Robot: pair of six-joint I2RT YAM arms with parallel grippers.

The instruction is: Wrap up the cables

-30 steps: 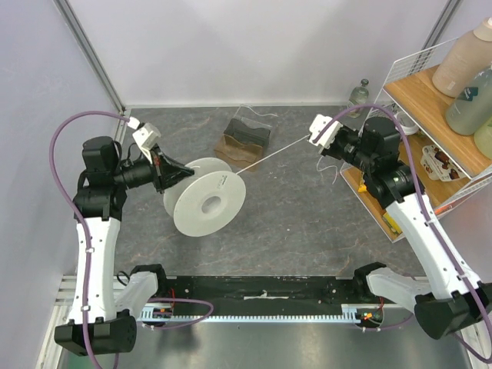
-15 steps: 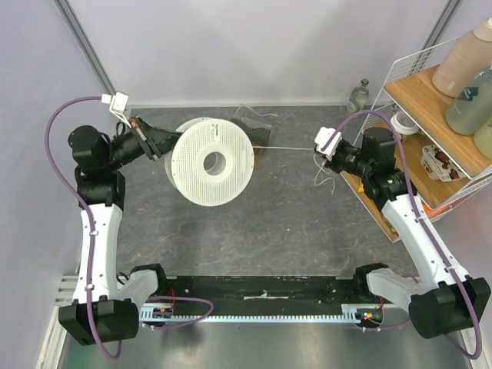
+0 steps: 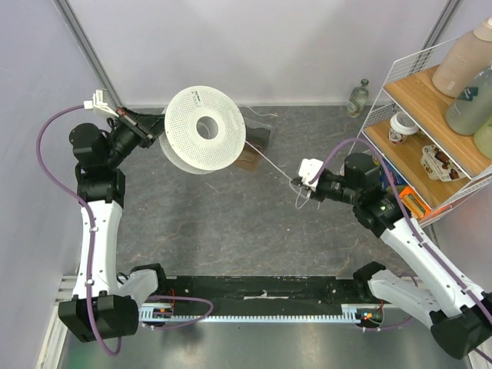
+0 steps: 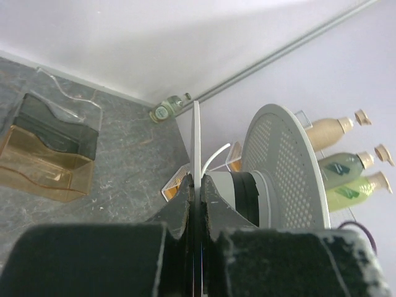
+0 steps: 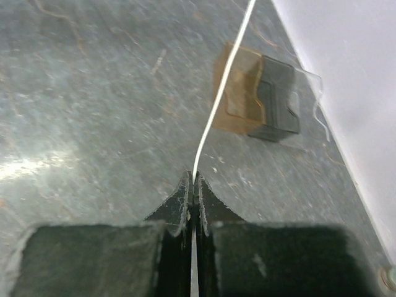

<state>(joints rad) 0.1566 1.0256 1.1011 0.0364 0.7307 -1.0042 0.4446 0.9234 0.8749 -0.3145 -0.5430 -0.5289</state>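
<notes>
A white spool (image 3: 205, 128) with perforated flanges hangs in the air at the back left. My left gripper (image 3: 157, 127) is shut on its near flange; in the left wrist view the jaws (image 4: 197, 180) pinch the thin flange edge (image 4: 197, 133), with the other flange (image 4: 286, 167) to the right. A thin white cable (image 3: 269, 161) runs taut from the spool to my right gripper (image 3: 296, 182) over the middle of the table. In the right wrist view the jaws (image 5: 193, 180) are shut on the cable (image 5: 221, 90).
An amber and dark clear box (image 3: 255, 144) lies on the table behind the cable, also in the left wrist view (image 4: 49, 145) and the right wrist view (image 5: 260, 99). A wire shelf rack (image 3: 419, 146) with bottles stands at right. A small bottle (image 3: 358, 95) stands by the back wall.
My left arm has lifted the spool up and toward the back wall, turning it. My right gripper has moved left and nearer with the cable still held.
</notes>
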